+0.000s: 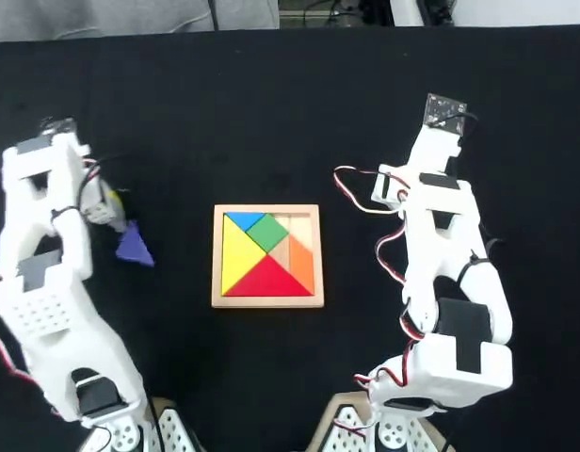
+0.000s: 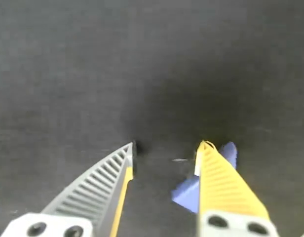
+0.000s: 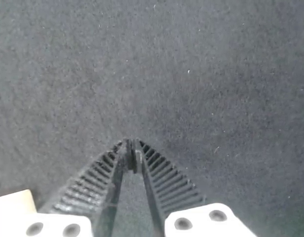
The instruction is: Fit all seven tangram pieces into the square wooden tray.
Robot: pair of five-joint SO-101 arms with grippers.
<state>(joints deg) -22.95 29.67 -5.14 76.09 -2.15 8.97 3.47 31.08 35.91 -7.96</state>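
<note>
Left gripper part open, empty | purple triangle lies under one jaw, not between; I should recentre before closing | right gripper closed, empty

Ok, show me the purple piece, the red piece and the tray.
purple piece (image 1: 135, 247), high view, middle of its top face.
red piece (image 1: 268, 280), high view, middle of the triangle.
tray (image 1: 266, 302), high view, wooden rim along the red piece's long edge.
</note>
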